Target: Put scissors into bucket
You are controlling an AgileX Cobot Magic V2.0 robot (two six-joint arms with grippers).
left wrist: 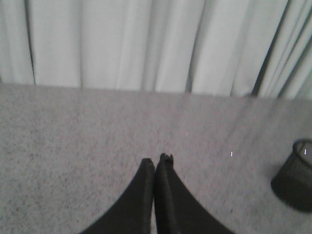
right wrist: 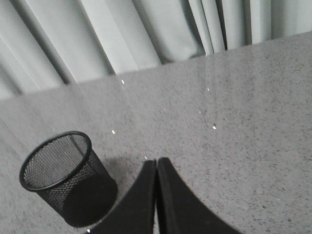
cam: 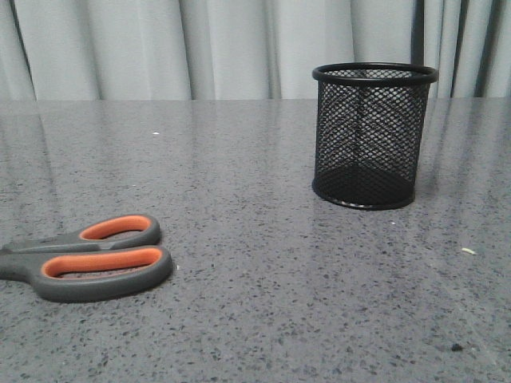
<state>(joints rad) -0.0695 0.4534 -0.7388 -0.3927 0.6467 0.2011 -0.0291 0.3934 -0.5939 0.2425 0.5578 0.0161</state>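
Scissors [cam: 88, 259] lay flat on the grey table [cam: 271, 303], well apart from the upright mesh bucket [cam: 374, 136]. Left gripper [left wrist: 159, 161] and right gripper [right wrist: 156, 163] were closed, empty.

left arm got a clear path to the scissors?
Probably yes: the scissors lie flat on the table's left side, nothing around them, bucket far right. Left gripper is shut, so it must open first.

Dark grey scissors [cam: 88, 259] show orange lining in both loops. The bucket [cam: 371, 137] is black wire mesh with a solid black rim. Grey speckled table [cam: 263, 295], pale grey pleated curtain [cam: 200, 48] behind the bucket.
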